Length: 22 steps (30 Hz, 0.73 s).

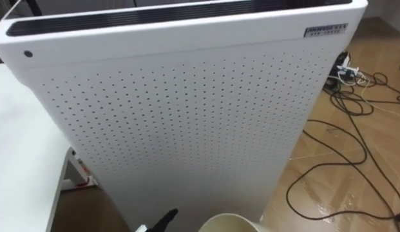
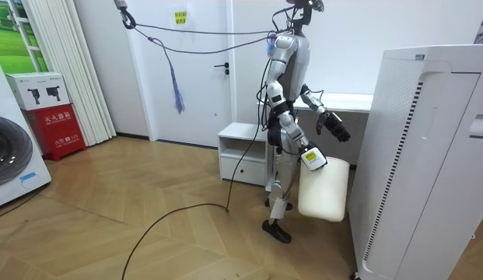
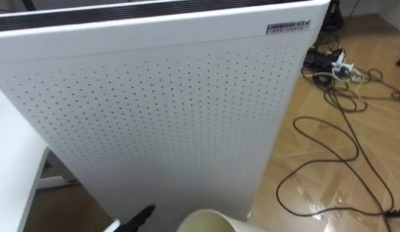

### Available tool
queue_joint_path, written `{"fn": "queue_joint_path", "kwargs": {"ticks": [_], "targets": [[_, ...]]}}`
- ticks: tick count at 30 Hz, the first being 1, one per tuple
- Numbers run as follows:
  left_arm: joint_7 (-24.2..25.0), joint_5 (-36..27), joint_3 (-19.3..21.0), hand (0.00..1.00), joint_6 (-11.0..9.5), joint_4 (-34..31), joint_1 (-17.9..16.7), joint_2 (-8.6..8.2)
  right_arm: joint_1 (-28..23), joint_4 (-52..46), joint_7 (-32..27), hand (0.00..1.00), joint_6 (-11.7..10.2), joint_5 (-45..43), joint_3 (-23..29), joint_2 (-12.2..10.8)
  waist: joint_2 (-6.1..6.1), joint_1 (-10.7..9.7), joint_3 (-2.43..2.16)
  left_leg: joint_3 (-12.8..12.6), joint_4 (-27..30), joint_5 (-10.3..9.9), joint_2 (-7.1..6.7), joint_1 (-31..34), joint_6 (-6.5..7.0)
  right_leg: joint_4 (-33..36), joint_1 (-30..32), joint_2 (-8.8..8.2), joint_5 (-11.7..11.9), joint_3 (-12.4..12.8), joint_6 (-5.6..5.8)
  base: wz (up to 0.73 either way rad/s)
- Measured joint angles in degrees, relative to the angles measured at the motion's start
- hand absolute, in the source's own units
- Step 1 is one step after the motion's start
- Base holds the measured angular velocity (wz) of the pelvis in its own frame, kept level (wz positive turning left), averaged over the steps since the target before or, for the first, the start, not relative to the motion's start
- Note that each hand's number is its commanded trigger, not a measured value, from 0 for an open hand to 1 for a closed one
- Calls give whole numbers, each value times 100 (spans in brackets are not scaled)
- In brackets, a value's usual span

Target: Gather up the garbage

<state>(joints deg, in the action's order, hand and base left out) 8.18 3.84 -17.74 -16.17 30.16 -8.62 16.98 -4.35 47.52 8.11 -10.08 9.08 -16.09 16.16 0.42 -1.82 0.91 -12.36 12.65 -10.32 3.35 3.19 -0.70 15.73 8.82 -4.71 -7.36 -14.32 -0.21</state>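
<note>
I stand close in front of a tall white perforated appliance (image 1: 187, 116), facing its side. A white waste bin (image 2: 324, 189) hangs from my right hand (image 2: 311, 159) beside my legs, fingers hooked on its rim. The bin's cream rim (image 1: 228, 222) pokes in at the bottom of the eye views. My left hand (image 2: 335, 127) is held out toward the appliance at waist height with straight dark fingers and nothing in it. Its fingertip (image 1: 165, 220) shows just left of the bin rim.
A white table (image 1: 22, 148) lies at my left. Black cables (image 1: 341, 148) loop over the wooden floor at my right, with a power strip (image 1: 346, 72) further back. Behind me stand a low white cabinet (image 2: 243, 152) and a door.
</note>
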Motion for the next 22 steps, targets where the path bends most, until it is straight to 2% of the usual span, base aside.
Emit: {"fn": "queue_joint_path", "kwargs": {"ticks": [4,5,9,10,18,22], "targets": [[-23,-190,212,0,-129,626,21,-83,-18,258,36,100,-9,-36,74,-15,-25,85,-27,0,-68,0,1,-90,-3,-6,-77,18,3,2,4,-1],[-26,-215,318,0,-138,960,1,-126,-61,332,26,100,-9,-60,179,-22,-28,89,-47,-2,-102,-1,0,-158,-5,-11,-130,22,-7,5,10,0],[-127,-218,624,0,-144,1833,2,-240,-95,578,-19,100,-23,-48,388,-55,-76,103,-65,2,-115,-12,1,-218,-23,-12,-182,26,-31,1,13,0],[-155,-305,647,0,-153,2115,19,-258,-52,782,-28,100,-41,-47,398,-84,-93,99,-71,2,-134,-12,0,-241,-23,-21,-205,25,-32,-3,15,0],[-141,-898,644,0,-125,3045,-90,-511,-116,1392,-112,100,-48,-36,695,-307,-95,70,-91,-5,-315,-28,17,-540,-48,-219,-505,90,-24,-4,31,0],[-120,-1064,686,0,25,3476,21,-592,-116,1738,-186,100,-51,-1,1011,-489,-110,71,-83,-5,-343,-40,32,-600,-67,-314,-591,122,-21,8,40,0]]}}
